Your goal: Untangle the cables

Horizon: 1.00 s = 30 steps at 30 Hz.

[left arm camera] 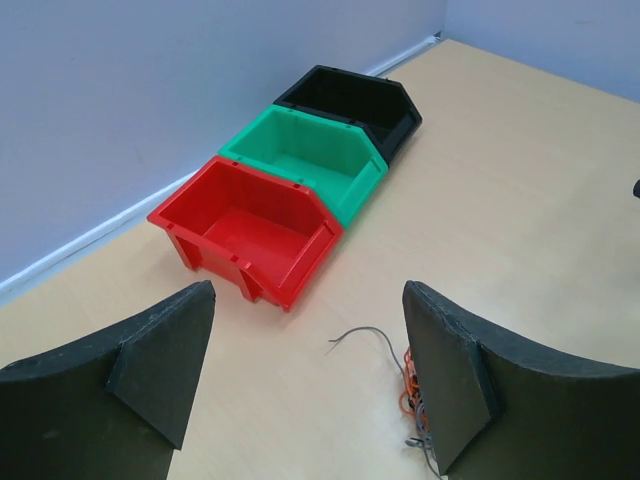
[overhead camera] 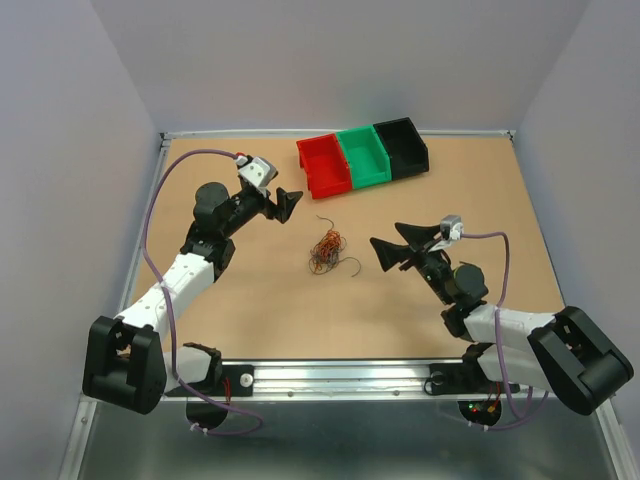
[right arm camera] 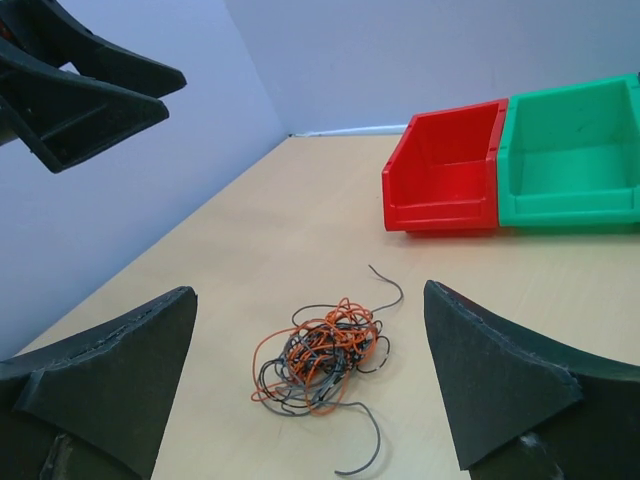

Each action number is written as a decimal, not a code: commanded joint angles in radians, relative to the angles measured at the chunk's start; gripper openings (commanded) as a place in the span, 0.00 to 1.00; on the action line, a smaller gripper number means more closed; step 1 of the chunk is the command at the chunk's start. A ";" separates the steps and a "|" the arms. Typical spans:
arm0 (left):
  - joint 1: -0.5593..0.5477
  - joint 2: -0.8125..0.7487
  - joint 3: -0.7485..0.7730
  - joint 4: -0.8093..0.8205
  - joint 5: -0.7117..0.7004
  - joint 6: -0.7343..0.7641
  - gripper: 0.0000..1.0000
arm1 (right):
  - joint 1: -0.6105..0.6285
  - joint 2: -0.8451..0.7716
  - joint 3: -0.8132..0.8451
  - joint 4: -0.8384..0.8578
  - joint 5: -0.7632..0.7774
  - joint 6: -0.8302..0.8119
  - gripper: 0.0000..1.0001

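Open and empty, the left tool (overhead camera: pixel 288 204) at ten o'clock and right tool (overhead camera: pixel 386 251) at three could tighten the cables (overhead camera: pixel 326 252) by grabbing everything.

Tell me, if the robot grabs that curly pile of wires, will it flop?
The cables look hair-thin and loosely looped, so they'd probably droop and dangle. They're tangled together, so the whole clump would likely lift as one. Being so thin, it's probably very light.

Cables (right arm camera: pixel 320 358), orange, dark and greyish wires, tangled clump, lying mid-table, untouched
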 commanded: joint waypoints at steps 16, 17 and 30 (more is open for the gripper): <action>-0.097 0.295 0.299 -0.472 0.133 0.230 0.99 | 0.004 0.059 0.148 -0.281 0.031 -0.080 1.00; -0.101 0.298 0.299 -0.488 0.128 0.241 0.99 | 0.005 0.060 0.151 -0.287 0.043 -0.077 1.00; -0.216 0.507 0.382 -0.675 0.027 0.339 0.94 | 0.001 0.001 0.124 -0.310 0.118 -0.060 1.00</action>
